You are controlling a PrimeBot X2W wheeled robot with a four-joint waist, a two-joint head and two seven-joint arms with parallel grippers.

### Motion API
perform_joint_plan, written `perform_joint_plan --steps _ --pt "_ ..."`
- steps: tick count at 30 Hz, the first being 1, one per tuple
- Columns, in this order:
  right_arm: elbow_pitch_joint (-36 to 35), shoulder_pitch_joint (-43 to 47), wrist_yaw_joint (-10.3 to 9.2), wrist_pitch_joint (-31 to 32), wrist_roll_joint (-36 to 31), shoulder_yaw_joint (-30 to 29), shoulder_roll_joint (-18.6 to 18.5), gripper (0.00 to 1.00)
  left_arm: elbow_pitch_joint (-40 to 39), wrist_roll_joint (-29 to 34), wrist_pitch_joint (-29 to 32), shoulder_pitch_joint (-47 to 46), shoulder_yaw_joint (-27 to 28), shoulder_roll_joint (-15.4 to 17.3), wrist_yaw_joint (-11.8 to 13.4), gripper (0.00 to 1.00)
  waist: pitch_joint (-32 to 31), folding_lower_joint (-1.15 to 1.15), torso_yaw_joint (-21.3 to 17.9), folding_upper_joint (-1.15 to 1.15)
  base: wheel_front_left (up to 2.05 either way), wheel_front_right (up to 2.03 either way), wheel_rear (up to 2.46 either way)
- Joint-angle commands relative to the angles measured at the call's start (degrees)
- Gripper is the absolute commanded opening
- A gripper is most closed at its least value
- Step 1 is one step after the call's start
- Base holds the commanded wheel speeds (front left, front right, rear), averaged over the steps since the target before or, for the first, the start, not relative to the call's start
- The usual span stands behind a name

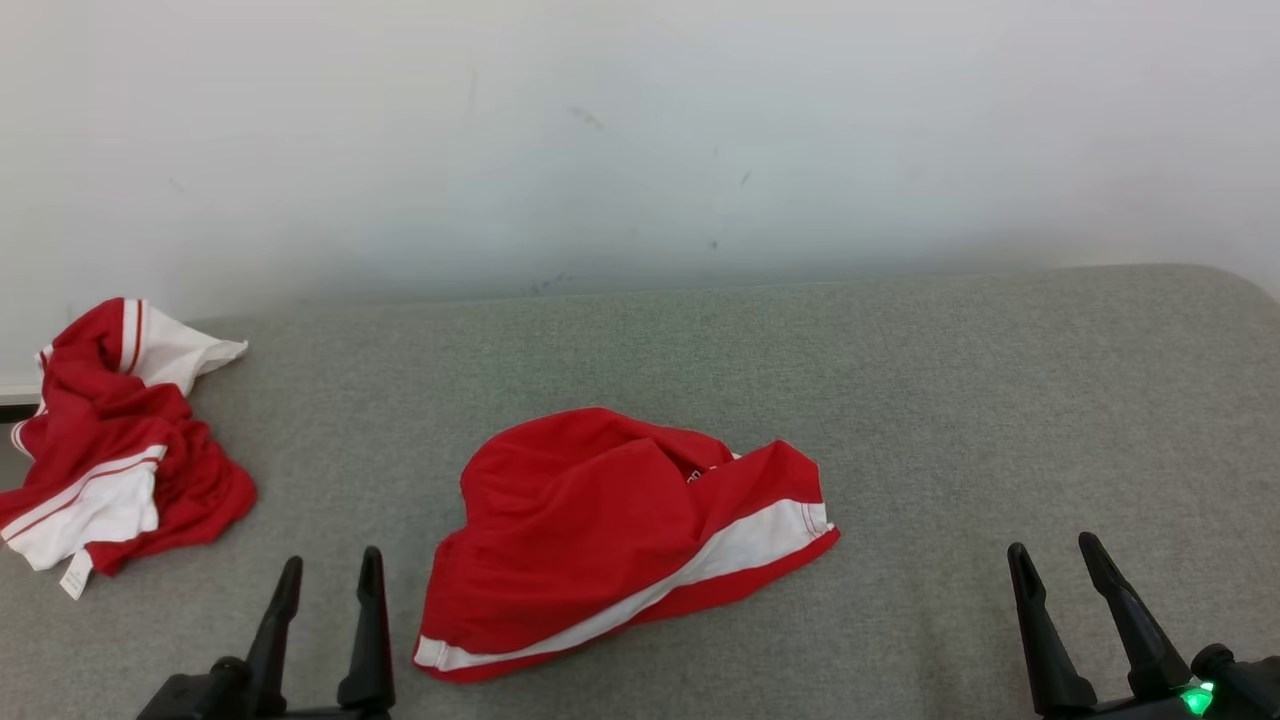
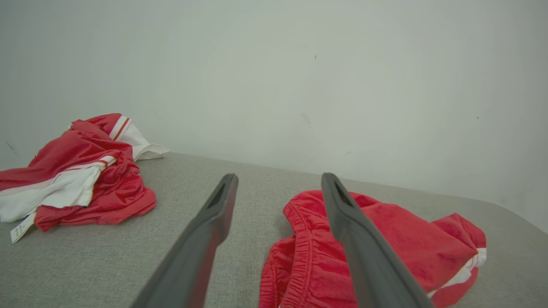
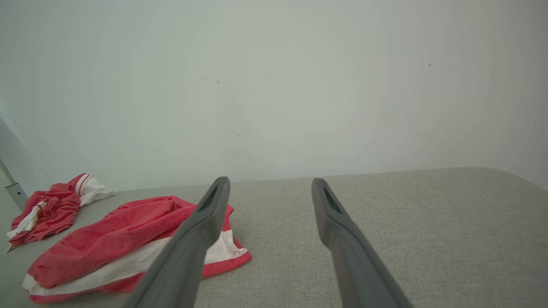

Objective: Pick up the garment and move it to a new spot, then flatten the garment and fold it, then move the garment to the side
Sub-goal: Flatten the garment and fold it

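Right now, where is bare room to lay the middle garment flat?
Widest bare patch: between the middle garment and the right edge of the grey surface, ahead of the right gripper. A narrower strip runs along the wall behind. Crowded: the left end, where a second crumpled garment lies.

Two robot grippers rest low and level with each other, well apart. The left gripper [image 1: 332, 560] has its jaws spread wide, its two long dark fingers [image 1: 368, 630] nearly parallel and tipping slightly towards the other gripper. The right gripper [image 1: 1052, 545] is spread just as wide, and its fingers [image 1: 1040, 630] lean a little back towards the left one. A small green light [image 1: 1195, 697] glows on the right wrist, just behind the finger bases.
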Motion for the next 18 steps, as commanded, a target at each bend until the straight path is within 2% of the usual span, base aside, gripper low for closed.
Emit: perform_joint_plan --steps 1,12,18 --pt "0.02 0.48 -0.1 0.03 -0.65 -0.26 0.06 1.0 0.2 -0.19 -0.05 0.7 0.05 0.21 0.0 1.0 0.0 0.0 -0.03 0.0 0.0 0.0 0.0" --pt "2.21 -1.47 -0.1 0.03 -2.45 0.44 -0.52 1.0 1.06 0.55 -0.05 0.19 -0.24 0.2 -0.01 1.0 -0.15 0.0 0.77 0.0 0.0 0.0 0.0" --pt "6.63 -3.91 -0.11 0.45 -0.85 4.85 -3.28 1.0 2.51 0.86 -0.04 -0.36 -1.55 0.18 -0.71 1.0 0.42 0.0 2.51 0.0 0.0 0.0 0.0"
